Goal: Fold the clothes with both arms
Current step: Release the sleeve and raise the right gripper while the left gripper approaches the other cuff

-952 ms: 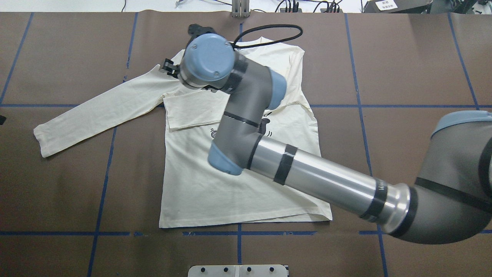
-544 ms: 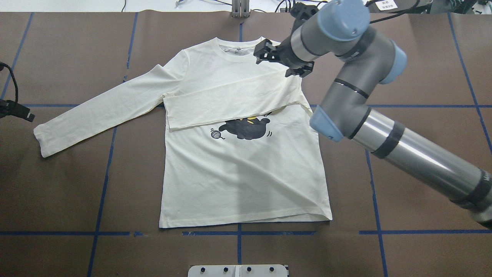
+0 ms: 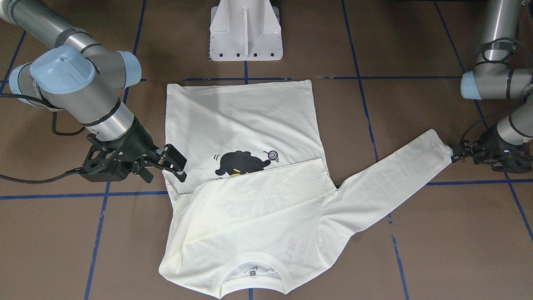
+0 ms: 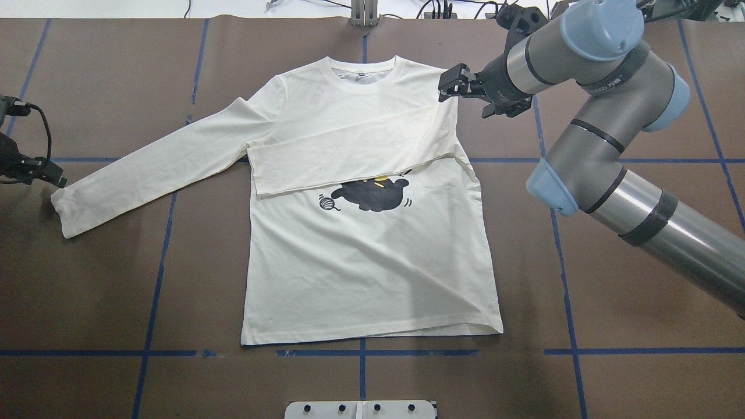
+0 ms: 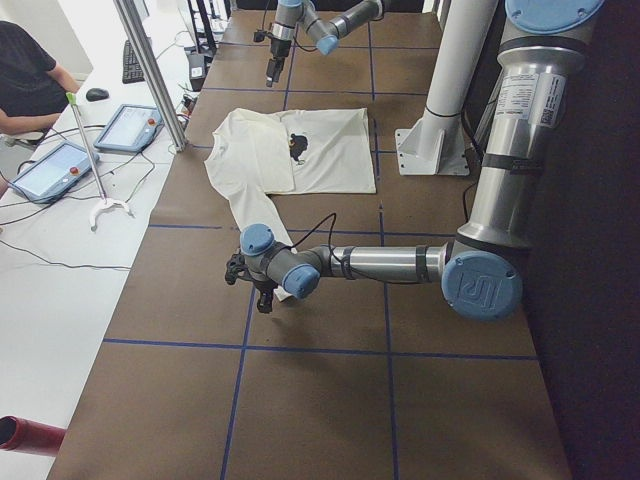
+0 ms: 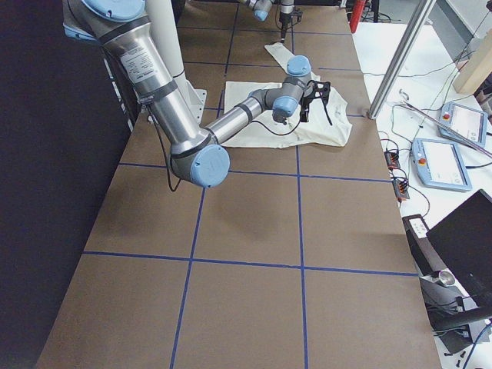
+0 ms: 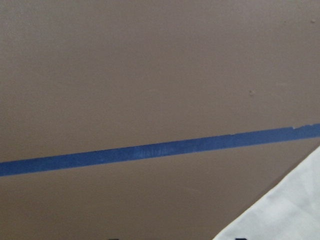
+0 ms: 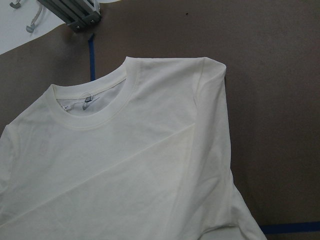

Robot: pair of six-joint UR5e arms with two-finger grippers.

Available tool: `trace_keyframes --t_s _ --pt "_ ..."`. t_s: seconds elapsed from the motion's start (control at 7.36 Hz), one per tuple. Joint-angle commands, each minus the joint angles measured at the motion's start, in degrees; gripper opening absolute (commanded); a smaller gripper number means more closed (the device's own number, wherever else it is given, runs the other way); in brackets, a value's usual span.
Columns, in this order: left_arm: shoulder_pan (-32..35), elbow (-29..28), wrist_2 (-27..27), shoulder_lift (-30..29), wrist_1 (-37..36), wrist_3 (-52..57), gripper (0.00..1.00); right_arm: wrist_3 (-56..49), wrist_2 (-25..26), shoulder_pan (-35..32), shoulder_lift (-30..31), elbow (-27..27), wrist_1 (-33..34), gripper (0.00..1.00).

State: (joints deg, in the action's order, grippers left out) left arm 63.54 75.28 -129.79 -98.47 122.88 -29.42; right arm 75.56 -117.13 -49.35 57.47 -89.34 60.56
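Observation:
The cream T-shirt [image 4: 361,262] lies flat on the brown table with its black cat print [image 4: 372,195] facing up. One sleeve [image 4: 349,151] is folded across the chest. The other sleeve [image 4: 151,163] stretches out, its cuff [image 4: 64,212] far to the left. My right gripper [image 4: 468,96] is open and empty, beside the shirt's shoulder; it also shows in the front view [image 3: 164,171]. My left gripper [image 4: 55,177] is at the cuff's end [image 3: 457,153]. Its wrist view shows the cloth corner [image 7: 285,210] and two dark tips far apart, so it looks open.
Blue tape lines [image 4: 361,352] grid the table. The white pedestal base [image 3: 245,33] stands at the near edge. An aluminium post [image 4: 364,13] and cables sit at the far edge. A side desk with tablets [image 5: 130,125] and a seated person [image 5: 30,80] lies beyond.
My right arm has swung from over one of the shirt's shoulders across to the other, uncovering the print. My left gripper has come in from the left edge to the cuff. The shirt has not moved.

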Motion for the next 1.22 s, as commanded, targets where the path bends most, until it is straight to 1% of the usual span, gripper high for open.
trace_keyframes --t_s 0.0,0.27,0.41,0.54,0.68,0.82,0.95,1.09 --pt "-1.0 0.1 0.1 -0.1 0.1 0.4 0.73 0.2 0.0 0.0 0.3 -1.2 0.1 1.00" --pt "-1.8 0.5 0.2 0.0 0.1 0.6 0.52 0.2 0.0 0.0 0.9 -2.3 0.4 1.00" --pt "-2.3 1.2 0.2 0.0 -0.2 0.5 0.22 0.2 -0.1 0.0 1.0 -2.8 0.5 1.00" --pt "-2.4 2.9 0.0 0.5 -0.5 0.6 0.00 0.6 -0.1 0.0 1.0 -3.2 0.6 1.00" --pt "-2.4 4.6 -0.5 0.7 -0.6 0.5 0.00 0.7 -0.2 0.0 1.5 -4.0 0.6 1.00" --pt "-2.3 8.0 -0.8 2.0 -0.7 0.2 0.00 0.6 -0.2 0.0 1.8 -4.1 0.6 1.00" --pt "-2.4 16.5 -4.7 2.8 -7.2 -0.2 0.00 0.5 -1.6 -0.1 3.2 -5.2 0.5 1.00" --pt "-2.6 24.4 -7.7 -0.6 -18.8 -2.4 0.00 -0.1 -4.0 -2.1 5.3 -6.4 0.2 1.00"
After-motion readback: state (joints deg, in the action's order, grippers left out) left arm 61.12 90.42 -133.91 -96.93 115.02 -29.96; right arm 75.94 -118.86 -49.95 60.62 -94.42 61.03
